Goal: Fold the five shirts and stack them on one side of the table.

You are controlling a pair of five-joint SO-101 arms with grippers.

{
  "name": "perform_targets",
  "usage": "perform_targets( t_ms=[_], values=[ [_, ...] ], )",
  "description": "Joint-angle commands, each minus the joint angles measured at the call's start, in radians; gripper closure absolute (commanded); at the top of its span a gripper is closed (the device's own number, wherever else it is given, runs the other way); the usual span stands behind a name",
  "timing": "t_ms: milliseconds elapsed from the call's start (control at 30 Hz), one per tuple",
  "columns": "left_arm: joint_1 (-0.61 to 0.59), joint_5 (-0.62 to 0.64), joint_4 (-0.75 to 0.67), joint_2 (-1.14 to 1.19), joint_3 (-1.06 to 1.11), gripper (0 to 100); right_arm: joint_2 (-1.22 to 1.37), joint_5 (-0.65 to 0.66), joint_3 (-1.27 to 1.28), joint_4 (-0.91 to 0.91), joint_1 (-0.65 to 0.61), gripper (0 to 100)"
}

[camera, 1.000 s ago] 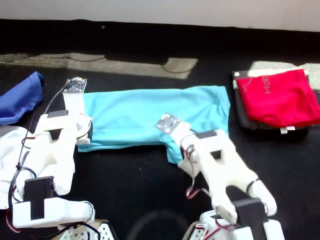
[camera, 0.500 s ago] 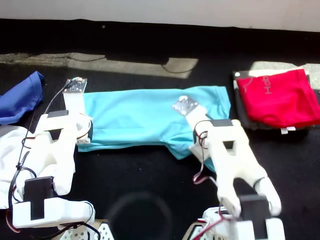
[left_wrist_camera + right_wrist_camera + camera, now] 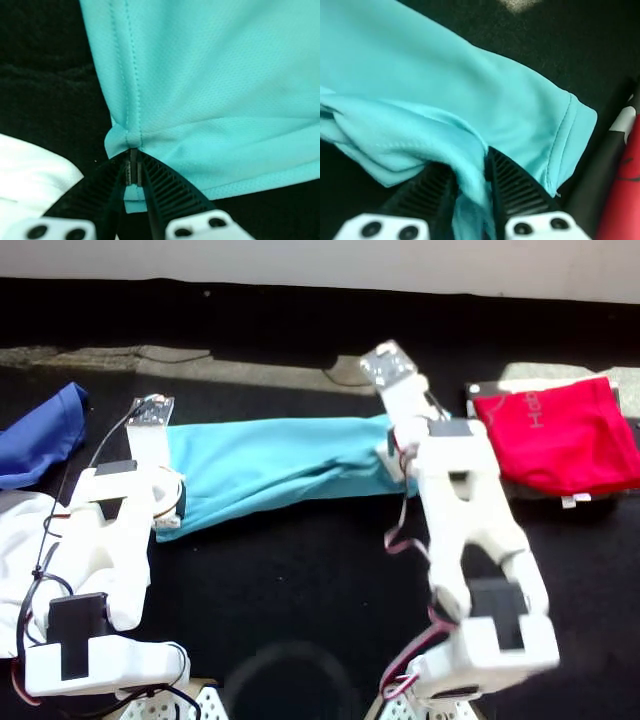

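We see the turquoise shirt (image 3: pixel 270 465) stretched in a long band across the middle of the black worktop (image 3: pixel 280 590), with an arm at each end. The left tool (image 3: pixel 134 170) is clamped on the shirt's end, its ribbed jaws pinching the stitched hem where the cloth puckers into a small corner. In the left wrist view the rest of the fabric spreads away from that pinch, smooth and flat. The right tool (image 3: pixel 482 167) grips the other end, its jaws closed on a bunched fold of the turquoise cloth just beside a stitched sleeve hem. In the high view this end of the shirt is gathered into creases under the right arm. Just beside it, at the worktop's right side, lies a folded red shirt (image 3: pixel 555 435) on top of a dark folded garment (image 3: pixel 490 480). At the far left, a blue shirt (image 3: pixel 40 435) lies crumpled. Near it, a white shirt (image 3: pixel 20 540) lies loose next to the left arm's base.
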Motion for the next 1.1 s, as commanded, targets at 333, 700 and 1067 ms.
perform_targets(
  t_ms=[333,700,1067],
  values=[
    [-0.015,-0.003,-0.017,0.004,0.007,99,0.211,-0.358,-0.481,0.084,0.090,82.6],
    [-0.015,-0.003,-0.017,0.004,0.007,99,0.005,-0.362,-0.479,0.424,0.045,86.1],
    [-0.015,-0.003,-0.017,0.004,0.007,99,0.108,-0.362,-0.481,0.398,-0.275,99.3]
  ],
)
